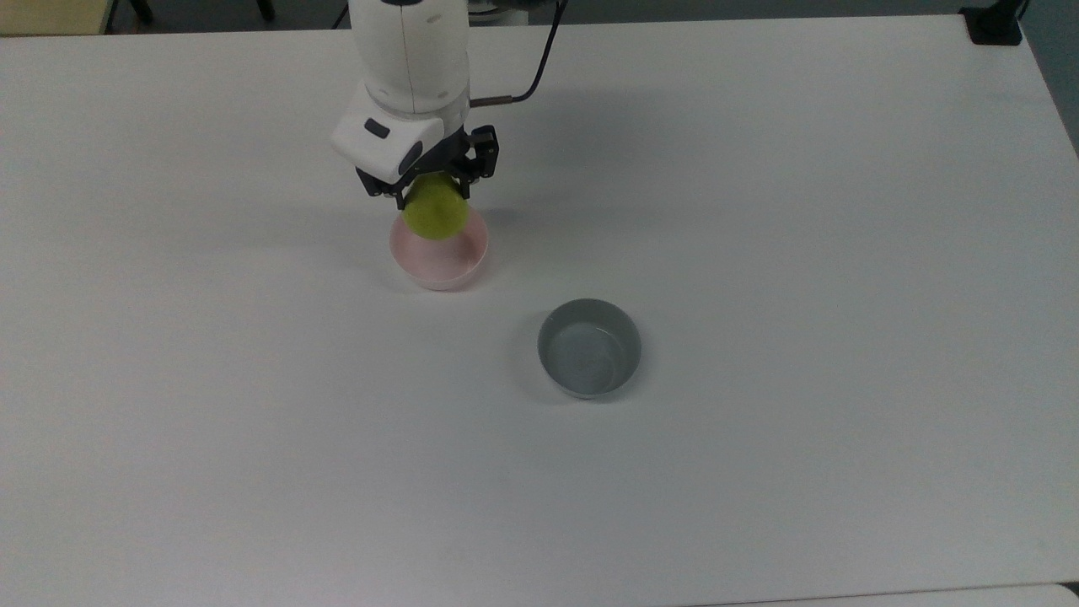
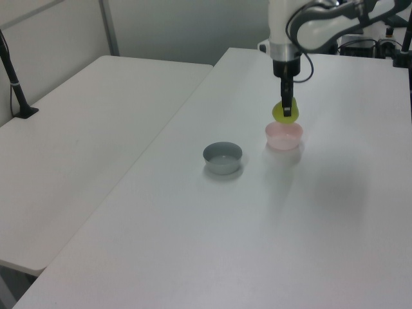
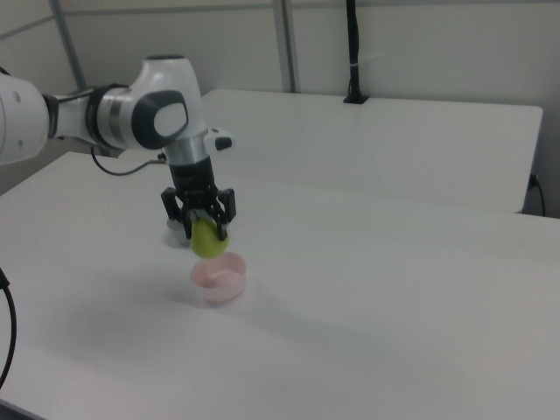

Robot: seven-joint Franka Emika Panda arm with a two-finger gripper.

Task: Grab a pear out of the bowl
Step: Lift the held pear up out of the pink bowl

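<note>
Gripper (image 1: 432, 187): clamped on pear (image 1: 436, 214) | pear: clear above pink bowl (image 1: 438, 268) | pick: done | remaining: none visible

The top view looks almost straight down on the white surface (image 1: 759, 464) from fairly high, with the arm (image 1: 410, 67) coming in from its upper edge. The left view stands off beyond one end, raised and angled down the length of the surface (image 2: 225, 257), the arm (image 2: 302, 19) far at its top right; the right view sits lower and nearer on the opposite side, with the arm (image 3: 131, 114) at its left. All three share the pink bowl (image 1: 438, 263) (image 2: 284, 137) (image 3: 219, 282), while the top and left views share the grey bowl (image 1: 589, 348) (image 2: 223, 158).
</note>
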